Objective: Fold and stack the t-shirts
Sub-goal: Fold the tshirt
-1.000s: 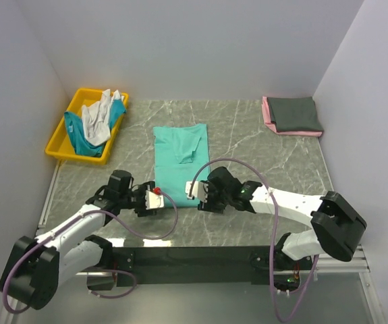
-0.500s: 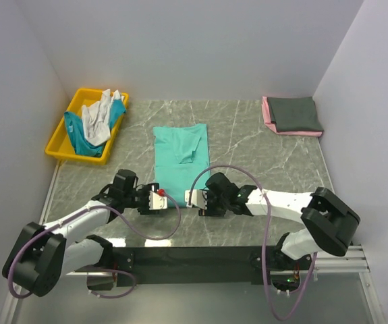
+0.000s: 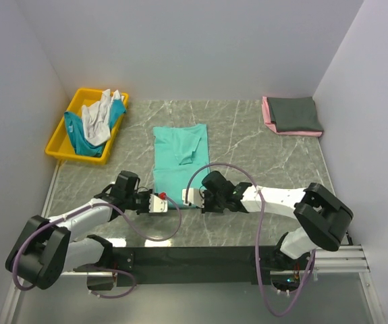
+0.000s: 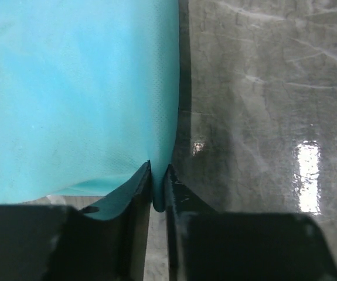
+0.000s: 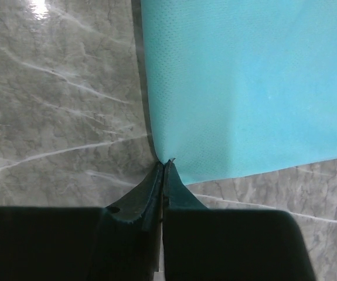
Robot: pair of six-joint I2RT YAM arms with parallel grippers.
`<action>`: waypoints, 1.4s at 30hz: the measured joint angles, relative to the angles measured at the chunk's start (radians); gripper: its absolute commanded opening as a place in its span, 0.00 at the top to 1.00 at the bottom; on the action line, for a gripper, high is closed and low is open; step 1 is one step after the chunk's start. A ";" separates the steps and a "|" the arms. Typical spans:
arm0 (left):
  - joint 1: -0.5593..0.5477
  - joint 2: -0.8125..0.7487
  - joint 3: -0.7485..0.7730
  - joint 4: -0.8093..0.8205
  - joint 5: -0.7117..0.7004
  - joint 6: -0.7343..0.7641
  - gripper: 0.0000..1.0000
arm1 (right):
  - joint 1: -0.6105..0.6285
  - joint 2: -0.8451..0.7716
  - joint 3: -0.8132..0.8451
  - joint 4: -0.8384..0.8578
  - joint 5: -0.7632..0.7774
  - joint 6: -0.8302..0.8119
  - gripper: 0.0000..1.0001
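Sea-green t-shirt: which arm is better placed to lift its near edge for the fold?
Left, slightly. The left arm has the sea-green t-shirt corner visibly between its jaws; the right arm has jaws shut only at the other corner's very tip, so its hold looks doubtful.

My grey marbled surface [image 3: 247, 142] bears a sea-green t-shirt [image 3: 178, 162] lying flat, reaching away from my left claw [image 3: 158, 200] and right claw [image 3: 191, 197], its near hem at both tips. Beyond the left claw, well apart, stands a yellow bin [image 3: 54, 144]. Beyond the right claw, well apart, lies a folded pink t-shirt [image 3: 266, 113].
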 measured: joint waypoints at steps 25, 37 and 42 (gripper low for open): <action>0.000 -0.406 0.221 -0.581 0.170 -0.064 0.99 | 0.032 -0.357 0.197 -0.443 -0.162 0.166 1.00; 0.175 -0.064 0.464 -0.585 0.240 -0.128 0.98 | -0.188 -0.166 0.415 -0.485 -0.214 0.040 1.00; 0.229 0.221 0.634 -0.535 0.254 -0.171 0.94 | -0.258 0.038 0.521 -0.459 -0.233 -0.039 1.00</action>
